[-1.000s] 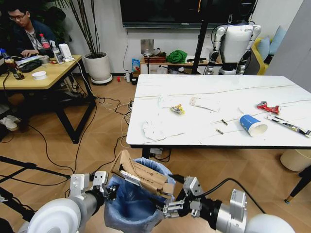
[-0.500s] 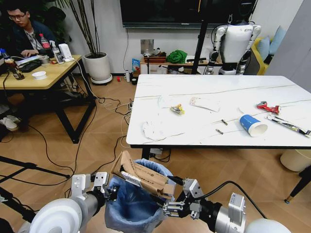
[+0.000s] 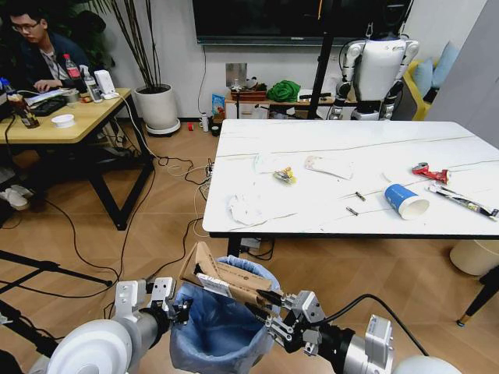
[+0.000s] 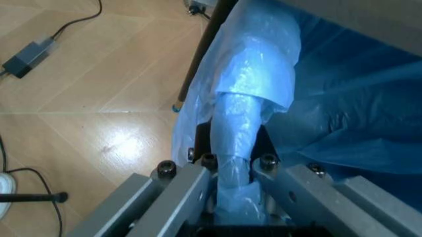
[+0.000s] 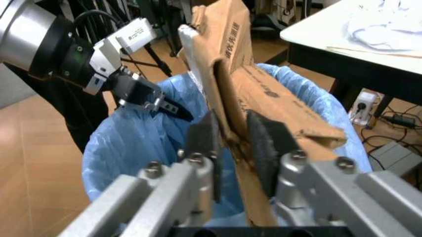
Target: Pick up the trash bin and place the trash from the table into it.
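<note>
The trash bin (image 3: 217, 331), lined with a crinkled light-blue bag, hangs just above the floor in front of the table (image 3: 351, 140). My left gripper (image 3: 179, 310) is shut on its left rim, and the left wrist view shows the bag (image 4: 250, 89) pinched in that gripper (image 4: 234, 168). My right gripper (image 3: 271, 315) is shut on a torn brown cardboard box (image 3: 226, 284) slanting across the bin's mouth; the box (image 5: 250, 84) sits between that gripper's (image 5: 232, 143) pads. On the table lie tissues (image 3: 248, 209), a mask (image 3: 329, 165), a paper cup (image 3: 405, 201), a red wrapper (image 3: 430, 172) and a long packet (image 3: 464, 200).
A yellow desk (image 3: 54, 125) with a seated person stands at the left. Cables trail over the wooden floor by a plant pot (image 3: 156, 107). Another robot (image 3: 378, 70) stands behind the table. A cream bin (image 3: 474, 255) sits under the table's right end.
My right gripper has closed on the cardboard box, which leans over the bin's mouth about as before. The left gripper and the bin have stayed put.
</note>
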